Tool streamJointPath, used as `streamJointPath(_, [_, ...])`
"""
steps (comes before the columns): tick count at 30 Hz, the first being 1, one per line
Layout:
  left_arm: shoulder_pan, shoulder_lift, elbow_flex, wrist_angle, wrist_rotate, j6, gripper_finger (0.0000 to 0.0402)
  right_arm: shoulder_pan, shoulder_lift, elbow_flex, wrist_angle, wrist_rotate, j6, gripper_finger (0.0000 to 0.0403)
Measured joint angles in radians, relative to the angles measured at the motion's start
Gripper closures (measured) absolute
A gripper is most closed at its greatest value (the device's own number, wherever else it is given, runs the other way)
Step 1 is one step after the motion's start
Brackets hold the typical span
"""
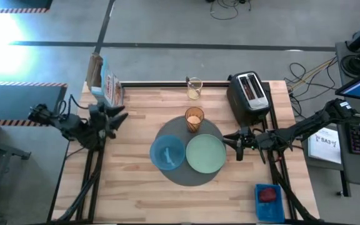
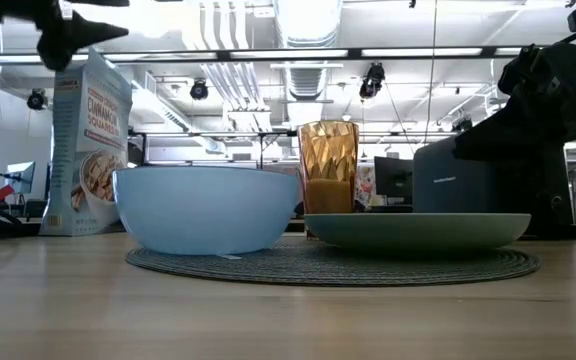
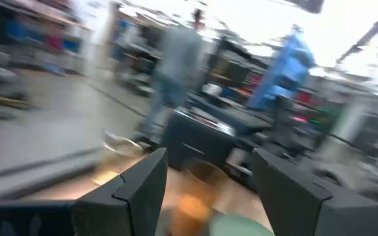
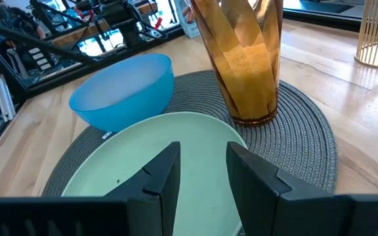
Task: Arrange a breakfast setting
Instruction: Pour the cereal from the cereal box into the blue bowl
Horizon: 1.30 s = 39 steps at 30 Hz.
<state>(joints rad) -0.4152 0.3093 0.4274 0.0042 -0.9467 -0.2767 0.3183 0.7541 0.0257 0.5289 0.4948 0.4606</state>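
Note:
A round dark-grey mat (image 1: 186,176) lies mid-table. On it rest a small blue bowl (image 1: 167,152), a pale green plate (image 1: 205,153) and a glass of orange drink (image 1: 194,119), which stands at the mat's far edge. The pale spoon lies in the blue bowl. My right gripper (image 1: 233,141) is open at the plate's right rim, its fingers (image 4: 165,172) raised over the plate (image 4: 176,151) and apart from it. My left gripper (image 1: 119,116) is open and empty, raised left of the mat, near the cereal box; it shows top left in the low view (image 2: 78,30).
A black toaster (image 1: 249,94) stands at the far right and a blue cereal box (image 1: 105,82) at the far left. A pale wire-sided holder (image 1: 194,87) stands at the far edge, and a blue tray with a red thing (image 1: 269,199) is near right.

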Motion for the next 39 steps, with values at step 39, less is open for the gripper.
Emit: streamJointPath(39, [0.040,0.350,0.196,-0.850,0.061,-0.930,0.0049,0.000,0.000,0.000,0.000,0.000,0.000,0.0289])
